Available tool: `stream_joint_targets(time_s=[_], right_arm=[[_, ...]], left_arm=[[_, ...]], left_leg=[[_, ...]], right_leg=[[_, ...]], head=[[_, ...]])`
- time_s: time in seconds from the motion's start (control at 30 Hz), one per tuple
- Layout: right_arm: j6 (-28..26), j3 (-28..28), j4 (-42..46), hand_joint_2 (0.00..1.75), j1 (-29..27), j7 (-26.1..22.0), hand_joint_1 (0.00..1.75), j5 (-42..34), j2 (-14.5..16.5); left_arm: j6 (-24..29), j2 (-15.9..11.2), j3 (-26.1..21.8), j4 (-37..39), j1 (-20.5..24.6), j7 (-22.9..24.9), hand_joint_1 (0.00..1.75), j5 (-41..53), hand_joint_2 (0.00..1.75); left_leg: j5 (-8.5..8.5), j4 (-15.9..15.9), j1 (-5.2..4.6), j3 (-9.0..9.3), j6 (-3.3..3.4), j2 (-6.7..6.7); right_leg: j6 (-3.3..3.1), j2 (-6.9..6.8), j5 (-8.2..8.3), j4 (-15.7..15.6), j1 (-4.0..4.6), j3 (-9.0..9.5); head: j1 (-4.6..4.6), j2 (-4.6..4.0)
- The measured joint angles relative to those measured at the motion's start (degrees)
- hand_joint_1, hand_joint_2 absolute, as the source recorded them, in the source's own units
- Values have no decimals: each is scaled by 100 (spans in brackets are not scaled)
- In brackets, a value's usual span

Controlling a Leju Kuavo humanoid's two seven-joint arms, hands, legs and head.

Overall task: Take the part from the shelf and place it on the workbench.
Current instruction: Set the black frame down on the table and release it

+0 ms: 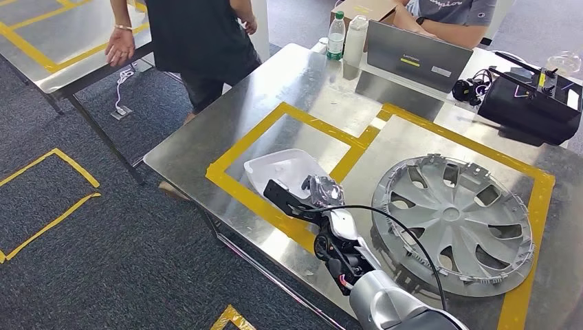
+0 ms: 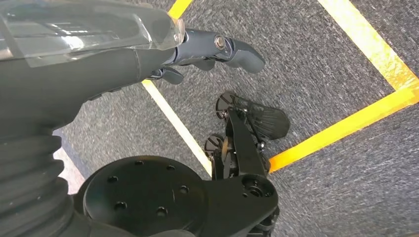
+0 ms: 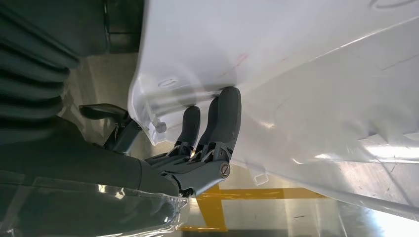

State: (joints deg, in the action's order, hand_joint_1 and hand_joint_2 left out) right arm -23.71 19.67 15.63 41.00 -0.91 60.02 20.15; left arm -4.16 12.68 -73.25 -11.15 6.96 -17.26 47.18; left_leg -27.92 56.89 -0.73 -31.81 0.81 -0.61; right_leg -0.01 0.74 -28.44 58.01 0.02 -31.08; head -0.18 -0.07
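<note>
Honestly, the right hand (image 1: 317,194) grips the white part (image 1: 283,170) low over the workbench (image 1: 227,130), inside the yellow tape square (image 1: 271,118); fingers (image 3: 225,116) only catch its edge, so it could twist loose and slide. Left hand (image 2: 197,52) hangs empty, fingers apart

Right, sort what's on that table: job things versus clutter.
Job:
white part, held by the right hand
metal workbench, yellow-taped

Lying about:
hubcap
laptop
two bottles
black device
</note>
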Motion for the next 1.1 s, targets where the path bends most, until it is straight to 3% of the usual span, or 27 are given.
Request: stream_joint_targets(time_s=[0.7, 0.83, 1.07, 1.1], right_arm=[[128, 34, 15, 0, 13, 30, 175, -126, 33], [195, 123, 36, 0, 35, 43, 175, -263, 33], [271, 404, 66, 0, 42, 44, 175, -522, 35], [272, 442, 66, 44, 43, 48, 175, -565, 36]], left_arm=[[-26, 3, 69, -2, 0, -282, 0, 175, 175], [-90, 8, 64, 0, 1, -277, 0, 30, 0], [-182, 7, 46, 0, 3, -54, 0, -52, 0], [-186, 5, 45, 0, 3, -50, 0, -55, 0]], left_leg=[[-1, 0, 0, -3, -1, 1], [-1, 0, 0, -2, -1, 1], [-1, 0, 1, -3, -1, 1], [-1, 0, 1, -3, -1, 2]], right_leg=[[0, 1, 0, 0, 0, -4], [0, 1, 0, 0, 1, -4], [0, 2, 0, 0, 1, -4], [0, 2, 0, 0, 1, -4]], head=[[1, 0], [0, 0], [0, 0], [0, 0]])
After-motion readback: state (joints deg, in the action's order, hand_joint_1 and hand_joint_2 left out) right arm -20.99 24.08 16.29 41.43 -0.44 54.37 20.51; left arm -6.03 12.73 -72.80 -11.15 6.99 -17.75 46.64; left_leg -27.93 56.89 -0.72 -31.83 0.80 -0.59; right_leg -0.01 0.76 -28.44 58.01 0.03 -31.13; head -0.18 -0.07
